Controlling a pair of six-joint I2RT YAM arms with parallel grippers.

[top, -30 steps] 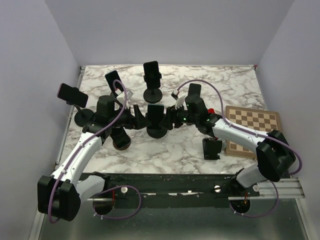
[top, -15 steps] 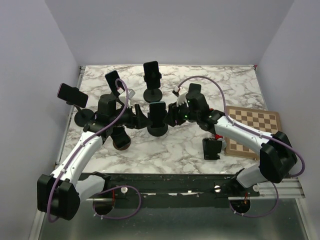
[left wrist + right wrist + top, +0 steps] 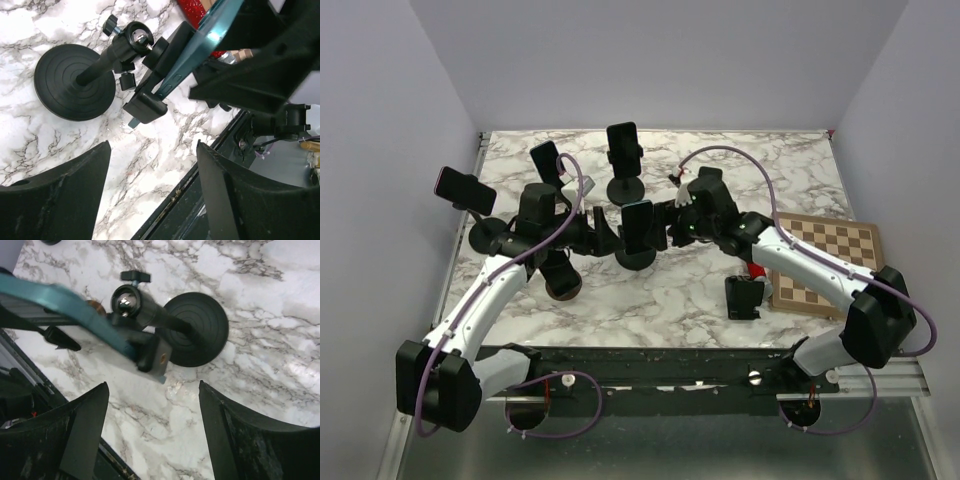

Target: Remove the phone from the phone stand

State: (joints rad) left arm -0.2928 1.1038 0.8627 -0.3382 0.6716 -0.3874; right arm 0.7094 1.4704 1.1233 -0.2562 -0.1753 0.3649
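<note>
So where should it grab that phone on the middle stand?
Probably the phone by its free upper part, pinched front to back, coming in from the side. It is a thin slab leaning on the stand, and the clamp grips its lower part.

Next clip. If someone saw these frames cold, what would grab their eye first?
Both arms meet mid-table. The left gripper and right gripper, both open, flank the phone clamped on the central phone stand. After that, the eye goes to another phone on a stand just behind it, and to the chessboard at the table's right edge.
</note>
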